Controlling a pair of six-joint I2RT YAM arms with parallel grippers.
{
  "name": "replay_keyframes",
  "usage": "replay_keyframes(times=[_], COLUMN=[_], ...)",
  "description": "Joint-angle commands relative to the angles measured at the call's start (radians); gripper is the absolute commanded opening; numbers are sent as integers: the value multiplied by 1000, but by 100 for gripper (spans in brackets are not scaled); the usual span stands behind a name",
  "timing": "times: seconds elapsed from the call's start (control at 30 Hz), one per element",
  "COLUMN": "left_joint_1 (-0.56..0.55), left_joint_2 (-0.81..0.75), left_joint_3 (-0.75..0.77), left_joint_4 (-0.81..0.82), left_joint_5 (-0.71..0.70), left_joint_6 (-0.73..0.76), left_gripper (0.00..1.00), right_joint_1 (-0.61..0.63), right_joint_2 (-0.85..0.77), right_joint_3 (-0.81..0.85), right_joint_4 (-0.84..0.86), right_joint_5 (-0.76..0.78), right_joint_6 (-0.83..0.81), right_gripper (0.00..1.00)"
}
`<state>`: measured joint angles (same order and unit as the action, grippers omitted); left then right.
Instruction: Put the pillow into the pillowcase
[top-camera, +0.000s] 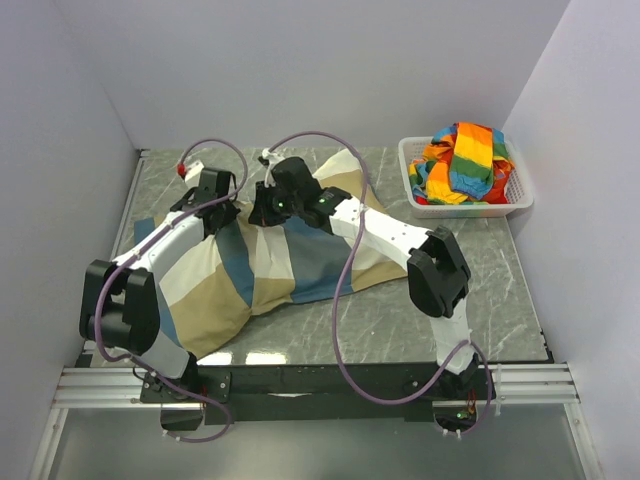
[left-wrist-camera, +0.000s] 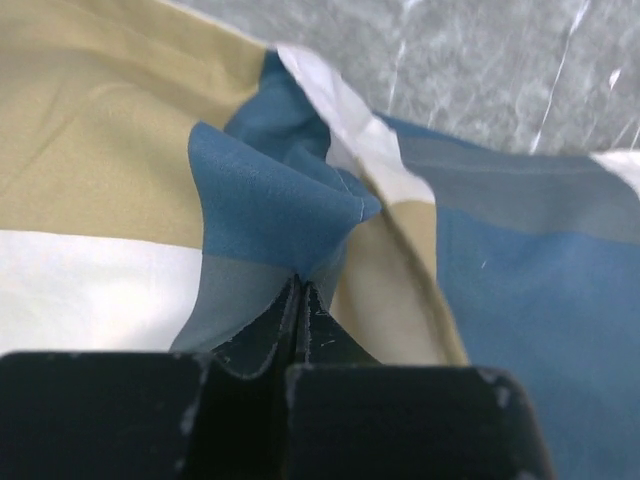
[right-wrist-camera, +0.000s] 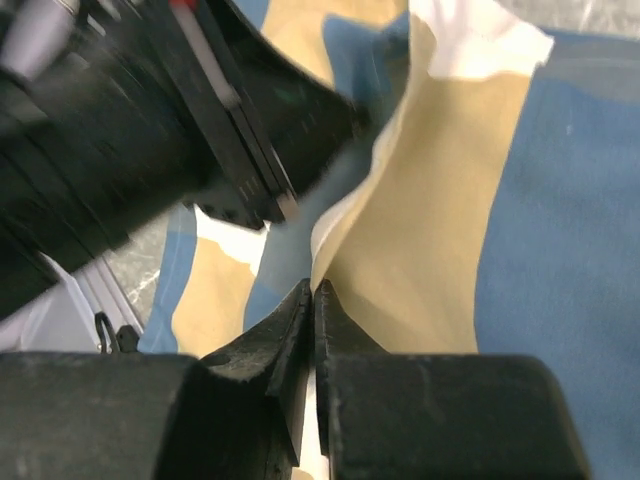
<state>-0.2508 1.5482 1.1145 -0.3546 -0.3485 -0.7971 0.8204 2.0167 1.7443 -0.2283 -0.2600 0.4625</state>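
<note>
**Finishing step: both pincers gripping pillowcase (top-camera: 260, 270), spread from near-left corner to bench (top-camera: 500, 300) centre.**
L pincer (left-wrist-camera: 300, 285) pinches a blue fold; R pincer (right-wrist-camera: 312, 290) clamps a tan/white edge beside it. Pillow not visible; case bulges, so prob. inside. Next move: likely tug fabric over the pillow w/o slipping. Count: 1 pillowcase, 0 pillows seen, 2 pincers, 1 basket (top-camera: 520, 195) w/ striped cloth (top-camera: 465, 160), far-right corner.

White walls (top-camera: 300, 60), marble table (top-camera: 500, 295) (grey-veined).
</note>
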Motion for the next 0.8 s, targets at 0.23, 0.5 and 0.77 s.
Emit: replay_keyframes(times=[0.23, 0.5, 0.77], left_joint_1=[5, 19, 38], left_joint_2=[-111, -20, 40], left_joint_3=[-125, -202, -177], left_joint_4=[46, 239, 295], left_joint_5=[209, 377, 485], left_joint_6=[-54, -106, -140], left_gripper=[1, 1, 3], right_joint_1=[-7, 2, 10], right_joint_2=[163, 99, -93], right_joint_3=[260, 155, -38], right_joint_4=[-38, 0, 132], right_joint_5=[-36, -28, 13], right_joint_6=[-68, -41, 10], right_gripper=[21, 0, 0])
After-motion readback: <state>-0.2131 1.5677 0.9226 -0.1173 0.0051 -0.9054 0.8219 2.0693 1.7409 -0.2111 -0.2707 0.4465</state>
